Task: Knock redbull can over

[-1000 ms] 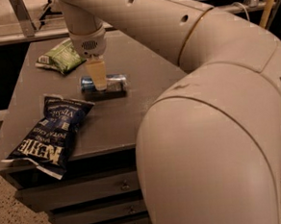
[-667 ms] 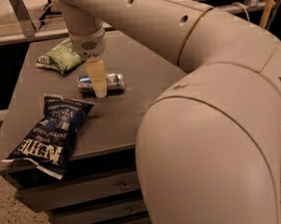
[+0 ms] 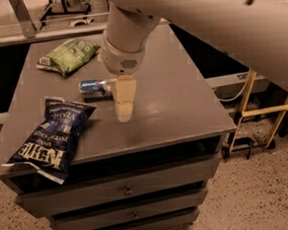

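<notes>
The redbull can lies on its side on the grey cabinet top, left of centre, its silver and blue panels showing. My gripper hangs down from the cream arm just right of the can and a little nearer the front edge. It hides the can's right end. Whether it touches the can cannot be told. It holds nothing that I can see.
A green chip bag lies at the back left. A dark blue chip bag lies at the front left and overhangs the edge. Drawers sit below the top. A yellow frame stands on the floor at right.
The gripper has moved right and toward the front, off the can's middle. The can, on its side throughout, has shifted slightly left. The big arm segment has left the foreground.
</notes>
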### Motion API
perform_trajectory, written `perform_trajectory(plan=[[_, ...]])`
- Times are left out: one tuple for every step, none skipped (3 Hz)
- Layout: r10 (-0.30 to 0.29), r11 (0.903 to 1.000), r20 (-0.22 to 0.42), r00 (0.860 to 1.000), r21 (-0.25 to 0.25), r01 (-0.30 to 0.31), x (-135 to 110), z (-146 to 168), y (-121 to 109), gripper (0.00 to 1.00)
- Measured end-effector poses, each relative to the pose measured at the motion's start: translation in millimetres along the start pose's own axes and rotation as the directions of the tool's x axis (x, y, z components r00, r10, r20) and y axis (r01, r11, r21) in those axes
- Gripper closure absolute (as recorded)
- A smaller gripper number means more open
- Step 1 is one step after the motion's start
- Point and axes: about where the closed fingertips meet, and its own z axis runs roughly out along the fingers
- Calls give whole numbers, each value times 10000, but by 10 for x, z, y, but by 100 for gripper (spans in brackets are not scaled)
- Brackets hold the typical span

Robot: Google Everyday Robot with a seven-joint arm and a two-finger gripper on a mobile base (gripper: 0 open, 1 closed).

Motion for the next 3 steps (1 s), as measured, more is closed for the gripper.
perform_trajectory(plan=[[57, 9973, 1578, 9875, 708, -171, 262, 62, 135, 0], [190, 9814, 2198, 9754, 1824, -602, 501, -200, 58, 0], [189, 9814, 2198, 9754, 1825, -601, 501, -200, 59, 0]])
